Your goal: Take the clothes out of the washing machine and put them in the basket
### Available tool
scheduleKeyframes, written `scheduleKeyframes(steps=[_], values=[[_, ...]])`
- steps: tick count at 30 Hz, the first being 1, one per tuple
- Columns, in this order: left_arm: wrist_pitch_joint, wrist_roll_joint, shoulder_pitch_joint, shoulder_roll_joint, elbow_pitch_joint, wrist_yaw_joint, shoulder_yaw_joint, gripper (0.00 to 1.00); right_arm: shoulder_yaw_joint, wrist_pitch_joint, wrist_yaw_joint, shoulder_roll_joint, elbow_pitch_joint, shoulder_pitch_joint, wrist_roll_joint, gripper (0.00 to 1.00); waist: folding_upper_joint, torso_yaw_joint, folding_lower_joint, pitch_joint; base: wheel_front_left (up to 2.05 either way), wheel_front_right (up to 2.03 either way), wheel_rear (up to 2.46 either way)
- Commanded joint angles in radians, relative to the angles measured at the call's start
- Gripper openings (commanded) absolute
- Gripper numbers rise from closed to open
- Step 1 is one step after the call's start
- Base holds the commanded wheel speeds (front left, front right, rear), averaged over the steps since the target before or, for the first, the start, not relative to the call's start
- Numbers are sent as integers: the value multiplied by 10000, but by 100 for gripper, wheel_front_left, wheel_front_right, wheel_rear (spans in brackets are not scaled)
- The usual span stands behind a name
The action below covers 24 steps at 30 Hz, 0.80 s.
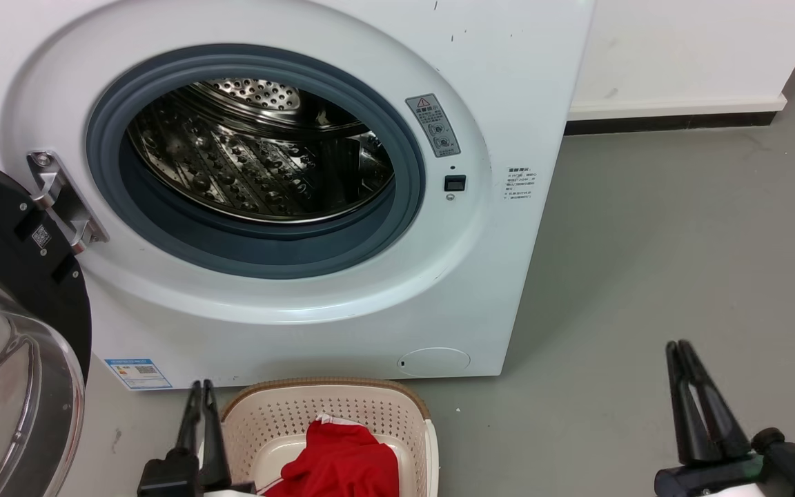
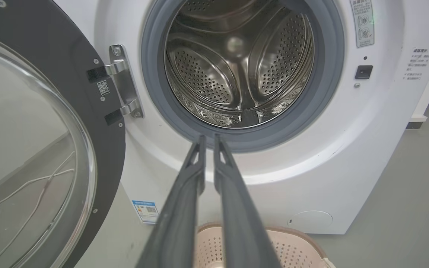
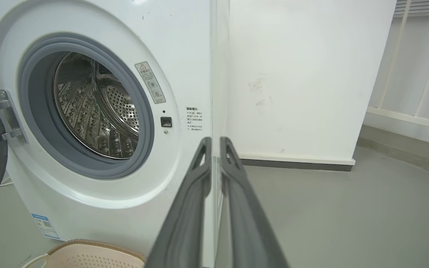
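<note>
The white washing machine (image 1: 342, 290) stands with its door swung open to the left, and its steel drum (image 1: 259, 152) holds no fabric that I can see. In front of it on the floor sits the cream basket (image 1: 328, 407), with red clothes (image 1: 342, 462) lying inside. My left gripper (image 1: 201, 385) is shut just left of the basket's rim, holding nothing. My right gripper (image 1: 677, 346) is shut over bare floor to the right, well apart from the basket. The left wrist view looks along the left gripper (image 2: 207, 138) at the drum (image 2: 237, 63). The right gripper (image 3: 215, 140) points at the machine's right corner.
The open glass door (image 1: 11, 373) with its black rim stands at the left, close to my left arm. A white wall (image 1: 680, 55) with a dark skirting runs behind the machine's right side. Grey floor (image 1: 646, 241) stretches to the right.
</note>
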Motion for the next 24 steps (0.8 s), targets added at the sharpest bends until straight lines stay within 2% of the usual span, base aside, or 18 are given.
scheduleKeyframes(steps=[1,24], values=[[2,-37,10,0,10,3,-5,0,6,11,0,0,27,7,37,0,0,0,0,2,0,0,0],[797,-4804,-703,240,700,-938,203,0,28,758,-1,-300,1148,-801,4796,0,0,71,0,-24,0,0,0]])
